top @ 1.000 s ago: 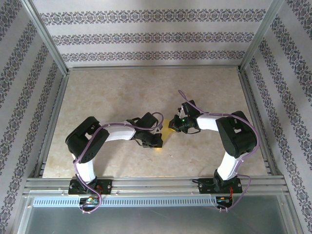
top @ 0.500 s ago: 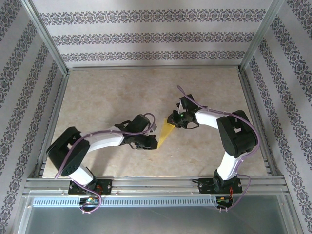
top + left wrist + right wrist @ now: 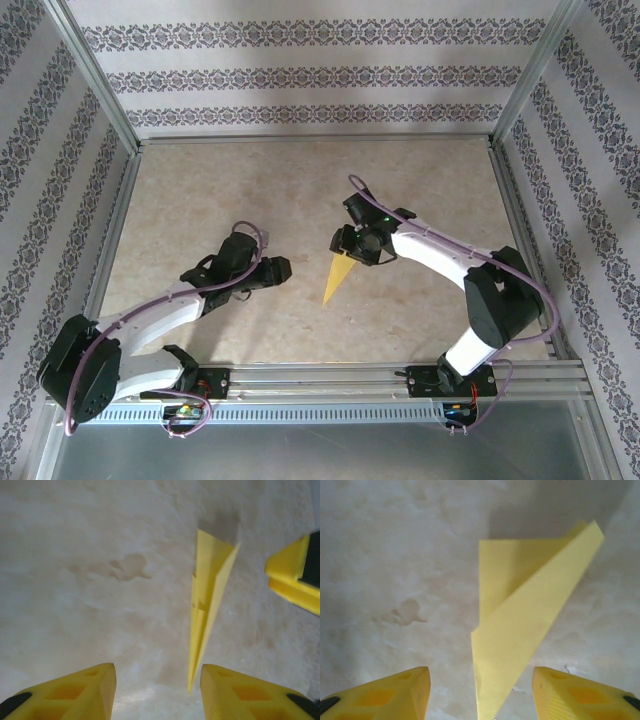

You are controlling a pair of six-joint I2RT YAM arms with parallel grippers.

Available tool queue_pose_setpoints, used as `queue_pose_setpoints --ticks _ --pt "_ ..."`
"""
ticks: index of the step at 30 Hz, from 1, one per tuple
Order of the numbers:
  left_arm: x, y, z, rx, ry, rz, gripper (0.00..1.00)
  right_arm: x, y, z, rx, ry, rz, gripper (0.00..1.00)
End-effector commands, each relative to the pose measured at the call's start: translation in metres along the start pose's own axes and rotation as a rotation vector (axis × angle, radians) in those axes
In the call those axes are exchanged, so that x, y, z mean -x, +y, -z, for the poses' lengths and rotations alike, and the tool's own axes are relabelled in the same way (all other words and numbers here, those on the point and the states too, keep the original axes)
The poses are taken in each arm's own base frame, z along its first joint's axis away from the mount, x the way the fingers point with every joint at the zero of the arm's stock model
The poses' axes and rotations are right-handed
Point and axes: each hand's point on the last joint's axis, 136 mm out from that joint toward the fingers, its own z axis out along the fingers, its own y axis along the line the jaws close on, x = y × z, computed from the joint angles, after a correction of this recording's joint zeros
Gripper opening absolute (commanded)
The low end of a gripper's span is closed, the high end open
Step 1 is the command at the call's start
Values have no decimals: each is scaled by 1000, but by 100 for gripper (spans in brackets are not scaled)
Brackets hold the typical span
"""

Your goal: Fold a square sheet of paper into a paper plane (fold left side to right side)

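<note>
Desk [image 3: 200, 180]: pale marbled top, unmarked. Left claw [image 3: 286, 271]: jaws parted, empty. Right claw [image 3: 343, 246]: jaws parted, empty. Paper plane [image 3: 338, 277]: yellow dart between both claws, tail just before the right, nose nearer the left. Likely feather-light, limp, crease-prone; best pinched along the centre fold. No writing.

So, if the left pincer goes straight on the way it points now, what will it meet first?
Probably the paper plane, lying on the table just ahead with its pointed tip near the open left pincer. The right pincer stands beyond it. Height is unclear, so it might pass over.
</note>
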Motion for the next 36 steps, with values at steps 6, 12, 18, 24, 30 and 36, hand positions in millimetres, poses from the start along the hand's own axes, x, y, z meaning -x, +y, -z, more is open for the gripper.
queue_pose_setpoints --ticks 6,12,18,24,30,36 --pt "12 22 12 45 -88 43 54 -5 -8 -22 -245 23 -124 55" --pt "6 29 14 53 -78 56 54 -8 -9 -40 -298 34 -114 53" --pt "6 33 19 64 -84 58 54 -14 -17 -48 -333 50 -117 47" --pt "6 33 20 68 -83 57 54 -17 -22 -45 -341 44 -114 37" --pt "12 31 22 70 -92 52 54 -13 -18 -18 -320 -14 -98 24" --pt "24 25 25 58 -117 51 55 -13 -13 11 -256 -59 -96 1"
